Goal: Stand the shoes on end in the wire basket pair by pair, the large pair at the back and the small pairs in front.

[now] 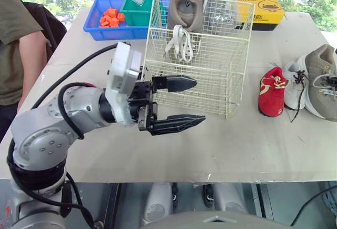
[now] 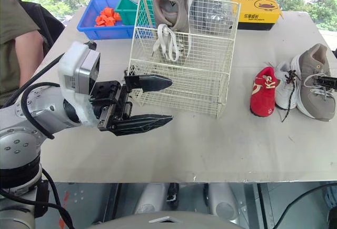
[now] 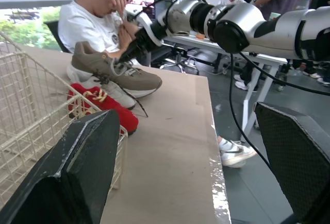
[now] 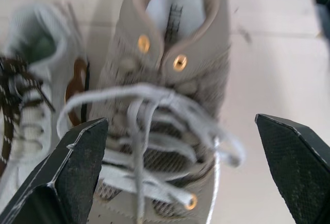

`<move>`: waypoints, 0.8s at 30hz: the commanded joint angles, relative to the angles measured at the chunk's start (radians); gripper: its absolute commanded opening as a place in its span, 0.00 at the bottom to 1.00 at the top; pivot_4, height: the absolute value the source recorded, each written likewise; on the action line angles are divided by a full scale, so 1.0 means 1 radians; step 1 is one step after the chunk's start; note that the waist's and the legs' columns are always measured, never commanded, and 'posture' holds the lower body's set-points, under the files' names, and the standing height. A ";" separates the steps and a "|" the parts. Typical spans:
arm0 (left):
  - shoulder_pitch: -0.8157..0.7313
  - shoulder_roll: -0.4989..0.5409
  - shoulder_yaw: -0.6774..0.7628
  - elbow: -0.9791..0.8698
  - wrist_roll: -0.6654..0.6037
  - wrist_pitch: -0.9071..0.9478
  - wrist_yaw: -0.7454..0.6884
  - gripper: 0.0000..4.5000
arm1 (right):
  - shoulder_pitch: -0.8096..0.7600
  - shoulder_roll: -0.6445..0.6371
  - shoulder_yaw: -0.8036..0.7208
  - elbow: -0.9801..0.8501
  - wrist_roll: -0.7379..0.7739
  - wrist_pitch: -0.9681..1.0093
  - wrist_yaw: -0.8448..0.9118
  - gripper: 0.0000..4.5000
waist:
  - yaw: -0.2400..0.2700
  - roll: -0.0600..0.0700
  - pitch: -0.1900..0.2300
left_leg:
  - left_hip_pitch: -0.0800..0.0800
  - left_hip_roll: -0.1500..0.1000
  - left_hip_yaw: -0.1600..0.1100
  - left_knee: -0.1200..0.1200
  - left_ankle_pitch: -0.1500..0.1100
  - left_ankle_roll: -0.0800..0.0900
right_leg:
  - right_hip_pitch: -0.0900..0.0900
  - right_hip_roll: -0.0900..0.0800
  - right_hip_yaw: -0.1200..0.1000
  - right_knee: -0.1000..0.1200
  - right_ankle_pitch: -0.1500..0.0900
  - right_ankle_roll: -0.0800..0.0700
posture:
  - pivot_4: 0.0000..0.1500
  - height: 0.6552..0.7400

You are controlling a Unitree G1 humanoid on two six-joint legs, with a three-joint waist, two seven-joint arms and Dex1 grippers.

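grey shoe (image 4: 175,38) close before the wide-apart right gripper (image 4: 178,123)

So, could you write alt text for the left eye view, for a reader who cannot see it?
The left gripper, jaws open, hovers in front of a basket on a table; a tan shoe stands on end in the basket. Right of it lie a red shoe, a white shoe and another tan shoe.
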 commanded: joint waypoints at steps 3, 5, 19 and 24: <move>0.016 0.015 0.035 -0.052 -0.049 -0.020 0.041 1.00 | 0.004 0.063 -0.015 0.037 -0.005 0.040 -0.086 0.99 | -0.001 -0.001 0.000 | 0.000 0.000 0.000 0.000 0.000 0.000 | 0.000 0.000 0.000 0.001 0.000 0.000 | 1.00 1.00; 0.021 0.022 0.041 -0.057 -0.064 -0.017 0.050 1.00 | 0.027 0.097 0.000 0.050 -0.026 0.027 -0.127 0.99 | -0.002 -0.003 -0.002 | 0.001 0.000 -0.001 0.000 0.000 0.000 | 0.001 0.000 0.000 0.001 0.000 0.000 | 1.00 1.00; 0.036 0.086 0.079 -0.070 -0.142 -0.025 0.114 1.00 | 0.045 0.132 -0.050 0.062 -0.015 0.052 -0.119 0.01 | -0.025 -0.018 -0.010 | 0.017 0.001 -0.001 -0.004 -0.003 0.004 | 0.015 -0.004 0.000 0.000 -0.002 -0.004 | 1.00 1.00; 0.024 0.073 0.053 -0.070 -0.135 -0.033 0.134 1.00 | 0.062 0.104 -0.116 0.045 0.032 0.060 -0.106 0.01 | -0.025 -0.018 -0.010 | 0.018 0.001 -0.001 -0.010 -0.002 0.003 | 0.014 -0.003 0.000 -0.001 -0.002 -0.004 | 1.00 1.00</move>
